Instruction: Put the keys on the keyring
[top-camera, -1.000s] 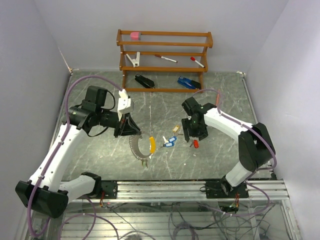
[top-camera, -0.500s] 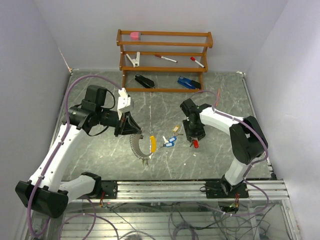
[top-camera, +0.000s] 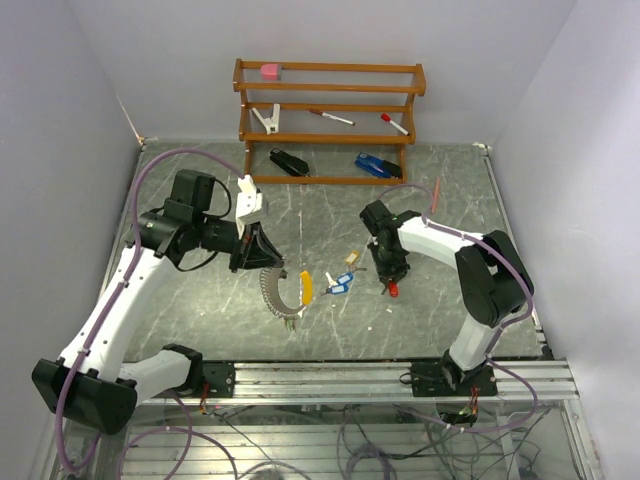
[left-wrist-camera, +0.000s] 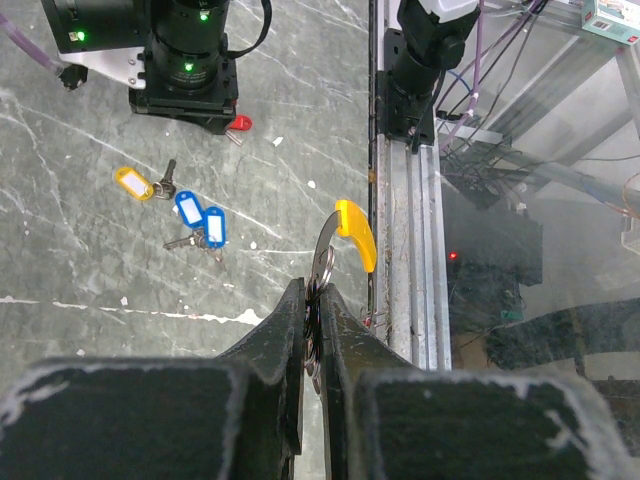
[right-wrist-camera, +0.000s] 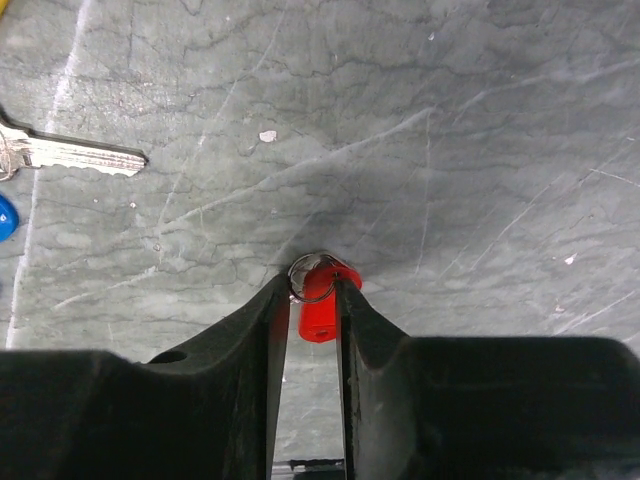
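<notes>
My left gripper (top-camera: 258, 258) (left-wrist-camera: 315, 288) is shut on the keyring (top-camera: 272, 290) (left-wrist-camera: 322, 270), a silvery loop held on edge above the table with a yellow tag (top-camera: 305, 287) (left-wrist-camera: 357, 233) hanging on it. My right gripper (top-camera: 388, 280) (right-wrist-camera: 312, 285) points down at the table, its jaws closing around a red-tagged key (top-camera: 392, 289) (right-wrist-camera: 318, 315) and its small split ring. Two blue-tagged keys (top-camera: 338, 285) (left-wrist-camera: 200, 215) and a yellow-tagged key (top-camera: 351, 258) (left-wrist-camera: 132, 183) lie loose between the arms. A bare silver key blade (right-wrist-camera: 75, 155) shows at the left of the right wrist view.
A wooden rack (top-camera: 328, 120) stands at the back with a pink block, marker pens, a black stapler and a blue stapler. An aluminium rail (top-camera: 400, 375) runs along the near table edge, just right of the keyring in the left wrist view.
The right gripper has come down over the red-tagged key and its jaws are closing in on it. The left arm and the keyring have stayed still.
</notes>
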